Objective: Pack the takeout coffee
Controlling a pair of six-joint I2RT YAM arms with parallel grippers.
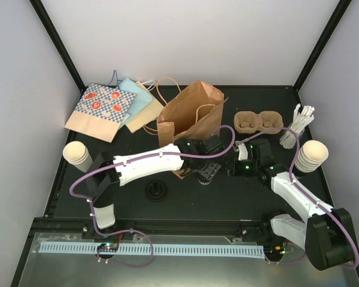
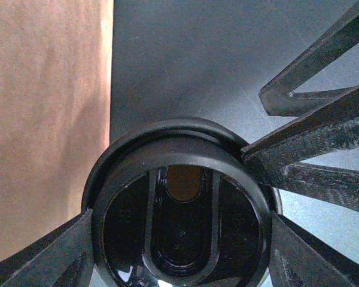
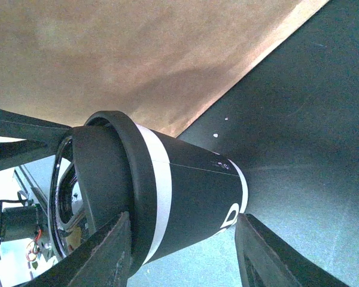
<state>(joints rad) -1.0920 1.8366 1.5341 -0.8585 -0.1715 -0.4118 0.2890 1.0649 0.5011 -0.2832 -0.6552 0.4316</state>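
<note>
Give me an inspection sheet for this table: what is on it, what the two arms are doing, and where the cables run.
Surface: black table, no spills seen.
Job's things: cup capped with a black lid, beside the bag; pulp carrier, both hollows look empty; left cup stack; right cup stack; spare lid lying alone.
Clutter: brown paper bag; flat printed bags; white sticks.
Grippers: left gripper, jaws closed on the black lid; right gripper, jaws open on either side of the cup.
Cables: purple cables loop along both arms; no snag seen.
Surroundings: white walls, black frame posts.
</note>
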